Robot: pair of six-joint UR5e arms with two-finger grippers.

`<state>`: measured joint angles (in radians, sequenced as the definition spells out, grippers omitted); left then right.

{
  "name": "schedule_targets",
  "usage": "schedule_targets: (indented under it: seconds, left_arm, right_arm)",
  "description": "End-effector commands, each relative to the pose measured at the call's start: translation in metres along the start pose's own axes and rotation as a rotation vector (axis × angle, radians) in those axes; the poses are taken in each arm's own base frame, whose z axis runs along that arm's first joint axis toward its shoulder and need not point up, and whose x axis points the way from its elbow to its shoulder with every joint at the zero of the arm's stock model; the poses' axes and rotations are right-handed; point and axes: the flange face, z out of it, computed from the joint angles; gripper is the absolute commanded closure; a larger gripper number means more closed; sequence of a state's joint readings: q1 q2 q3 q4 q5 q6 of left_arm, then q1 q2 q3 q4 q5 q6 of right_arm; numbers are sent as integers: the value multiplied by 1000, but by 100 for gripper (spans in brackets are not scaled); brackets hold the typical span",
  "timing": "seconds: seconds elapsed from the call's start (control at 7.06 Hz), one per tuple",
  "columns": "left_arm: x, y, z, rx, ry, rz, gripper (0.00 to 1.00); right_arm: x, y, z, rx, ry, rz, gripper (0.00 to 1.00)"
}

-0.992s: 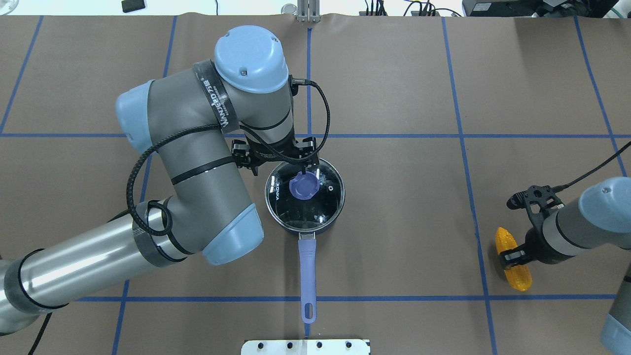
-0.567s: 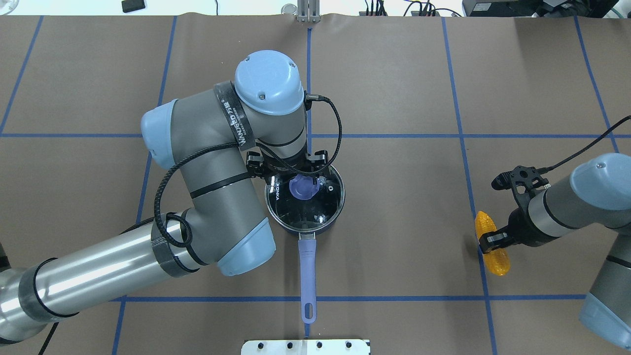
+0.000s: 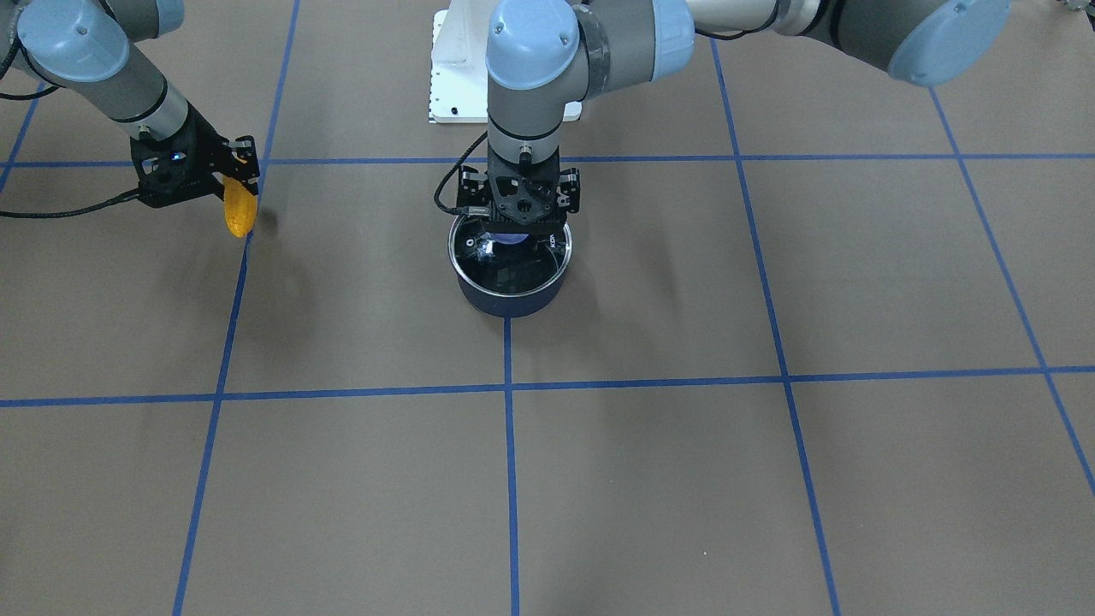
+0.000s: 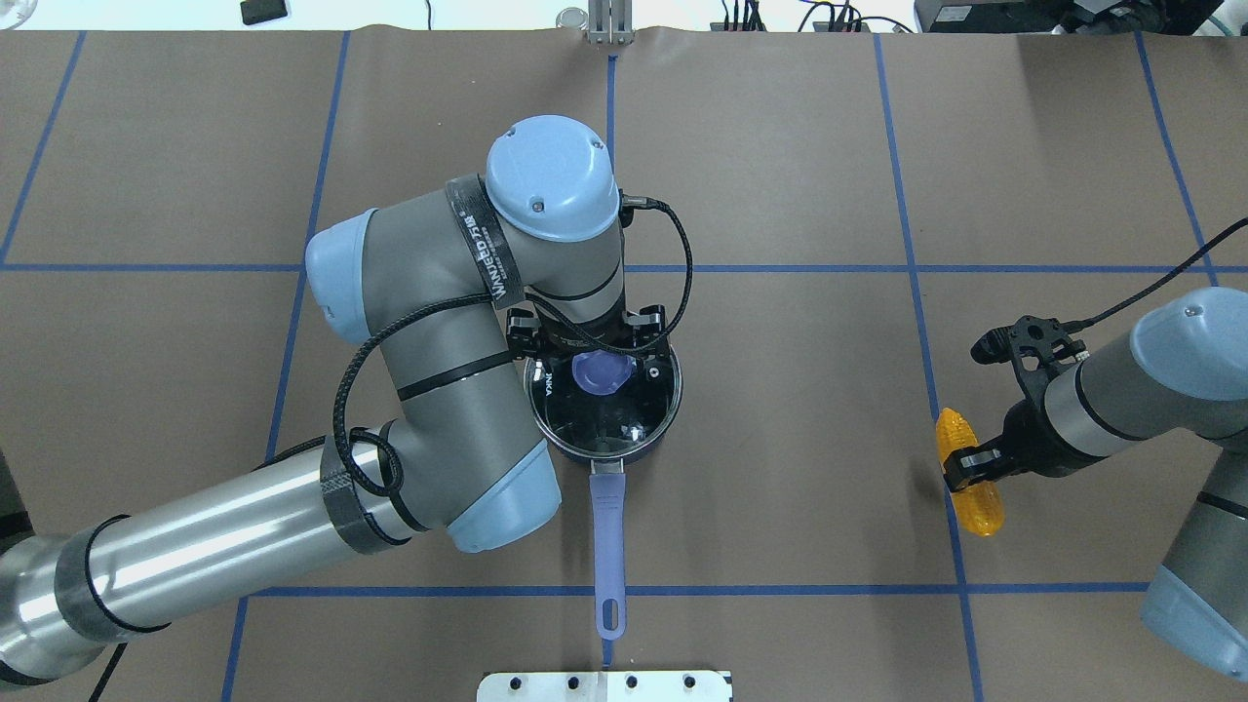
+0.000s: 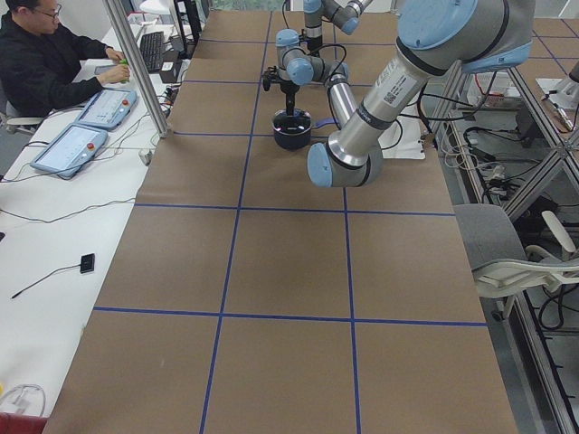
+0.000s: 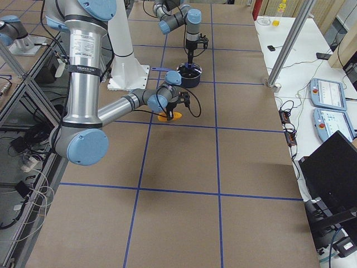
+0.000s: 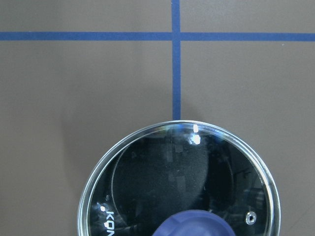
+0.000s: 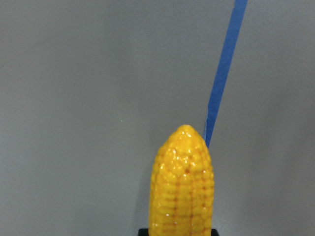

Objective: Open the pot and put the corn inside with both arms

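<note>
The navy pot (image 4: 651, 441) stands mid-table with its glass lid (image 4: 609, 414) on and its lavender handle (image 4: 606, 526) pointing at my base. My left gripper (image 4: 597, 363) hangs straight down over the lavender knob (image 4: 600, 373), open, its fingers mostly hidden under the wrist. The left wrist view shows the lid (image 7: 182, 167) and the knob (image 7: 194, 225) at the bottom edge. My right gripper (image 4: 971, 464) is shut on the yellow corn (image 4: 978, 507) and holds it above the table, far right of the pot. The corn also shows in the right wrist view (image 8: 184, 187) and the front view (image 3: 239, 208).
Blue tape lines grid the brown table cover. A white mounting plate (image 4: 604, 685) sits at my base. An operator (image 5: 45, 54) sits at a side bench with pendants, beyond the table's far edge.
My left arm has shifted slightly right, lowering its gripper towards the lid knob. My right gripper has carried the corn left, towards the pot.
</note>
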<state>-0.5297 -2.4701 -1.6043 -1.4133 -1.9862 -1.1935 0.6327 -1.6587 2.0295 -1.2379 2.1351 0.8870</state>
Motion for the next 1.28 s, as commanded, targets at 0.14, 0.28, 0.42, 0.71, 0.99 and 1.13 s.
schedule_targets:
  seconds: [0.14, 0.28, 0.42, 0.71, 0.99, 1.13]
  left_arm:
    - [4, 7, 9, -13, -6, -1, 4]
    - [4, 6, 10, -14, -8, -4, 7]
    - [4, 5, 11, -15, -11, -5, 9]
    - [7, 5, 9, -13, -6, -2, 16]
    - [6, 5, 10, -14, -7, -3, 30]
    - [5, 5, 11, -15, -10, -3, 32]
  right_arm:
    - [0, -1, -1, 2, 0, 1, 59]
    - [1, -1, 0, 1, 1, 2, 59]
    - [1, -1, 0, 1, 1, 2, 59]
    - [2, -1, 1, 1, 4, 3, 59]
    - [2, -1, 1, 1, 4, 3, 59]
    - [2, -1, 1, 1, 4, 3, 59]
